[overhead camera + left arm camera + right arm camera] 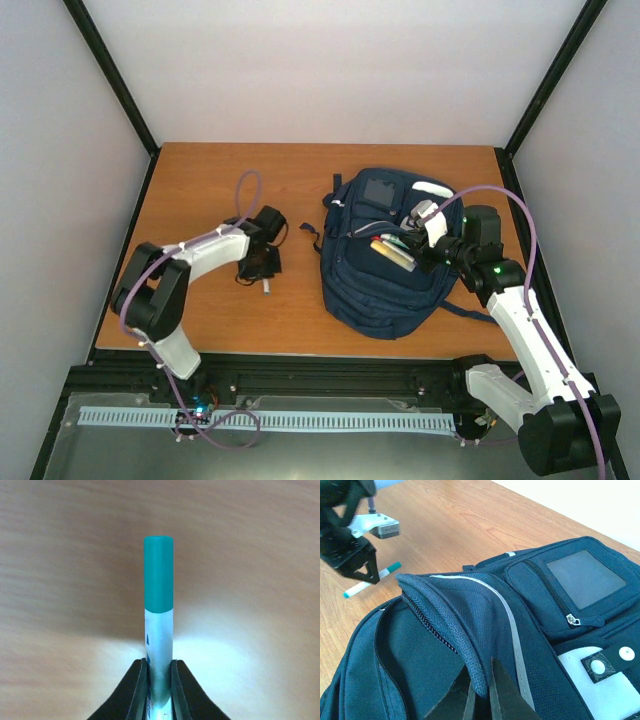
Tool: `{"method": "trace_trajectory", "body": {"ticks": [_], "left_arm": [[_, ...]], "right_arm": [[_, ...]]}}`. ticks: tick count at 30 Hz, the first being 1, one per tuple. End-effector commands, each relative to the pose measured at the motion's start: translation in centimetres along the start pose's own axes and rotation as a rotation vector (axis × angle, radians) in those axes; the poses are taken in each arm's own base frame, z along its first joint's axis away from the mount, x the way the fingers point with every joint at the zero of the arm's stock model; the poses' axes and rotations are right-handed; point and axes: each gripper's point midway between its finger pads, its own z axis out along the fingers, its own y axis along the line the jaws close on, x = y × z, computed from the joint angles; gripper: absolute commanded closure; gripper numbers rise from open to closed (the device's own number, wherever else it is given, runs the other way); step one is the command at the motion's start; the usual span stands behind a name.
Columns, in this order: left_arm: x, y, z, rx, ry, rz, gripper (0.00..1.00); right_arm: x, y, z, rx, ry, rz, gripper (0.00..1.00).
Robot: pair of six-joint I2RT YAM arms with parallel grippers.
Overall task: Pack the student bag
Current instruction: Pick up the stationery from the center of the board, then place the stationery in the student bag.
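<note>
The student bag [385, 265] lies flat at the centre right of the wooden table, navy with white patches, its opening showing several pens [392, 252]. My right gripper [432, 240] is shut on the zippered edge of the bag's opening flap [470, 645] and holds it raised. My left gripper [262, 272] is low over the table left of the bag, shut on a marker [159, 615] with a teal cap and white barrel. That marker also shows in the right wrist view [370, 582], held just above the wood in the left gripper [357, 572].
The wooden table [200, 190] is bounded by white walls and black frame posts. The bag's dark straps [310, 235] trail left of it toward the left gripper. A front pocket with a clear window [585, 572] lies on the bag's far side.
</note>
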Motion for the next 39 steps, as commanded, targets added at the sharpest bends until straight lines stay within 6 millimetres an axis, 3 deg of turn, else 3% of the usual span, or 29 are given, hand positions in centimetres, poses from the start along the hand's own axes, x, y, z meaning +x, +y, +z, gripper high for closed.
{"method": "trace_trajectory", "body": {"ticks": [1, 4, 9, 14, 17, 22, 27, 34, 39], "left_arm": [[3.7, -7.1, -6.6, 0.309, 0.038, 0.14, 0.98], [6.3, -11.7, -11.5, 0.564, 0.041, 0.259, 0.98], [10.3, -16.7, -18.2, 0.834, 0.038, 0.437, 0.98], [15.2, -21.0, -20.4, 0.946, 0.095, 0.603, 0.98], [16.6, -23.8, -20.8, 1.017, 0.117, 0.62, 0.98], [16.2, -27.5, -21.3, 1.115, 0.11, 0.526, 0.99], [13.4, -29.6, -22.5, 1.199, 0.002, 0.358, 0.99], [9.4, -29.6, -20.7, 1.219, -0.117, -0.001, 0.99], [8.1, -30.6, -20.5, 1.236, -0.136, -0.104, 0.99]], "right_arm": [[-3.3, 0.1, -1.2, 0.007, -0.12, -0.083, 0.97], [-3.3, 0.0, -1.1, 0.006, -0.118, -0.081, 0.97], [-3.2, 0.0, -1.0, 0.006, -0.116, -0.079, 0.97], [-3.2, -0.1, -1.0, 0.008, -0.115, -0.078, 0.97], [-3.2, -0.1, -1.0, 0.008, -0.116, -0.078, 0.97], [-3.3, 0.0, -1.1, 0.009, -0.12, -0.081, 0.97], [-3.3, 0.0, -1.2, 0.01, -0.122, -0.082, 0.97], [-3.2, 0.0, -1.1, 0.006, -0.117, -0.08, 0.97], [-3.1, 0.0, -1.1, 0.009, -0.116, -0.082, 0.97]]}}
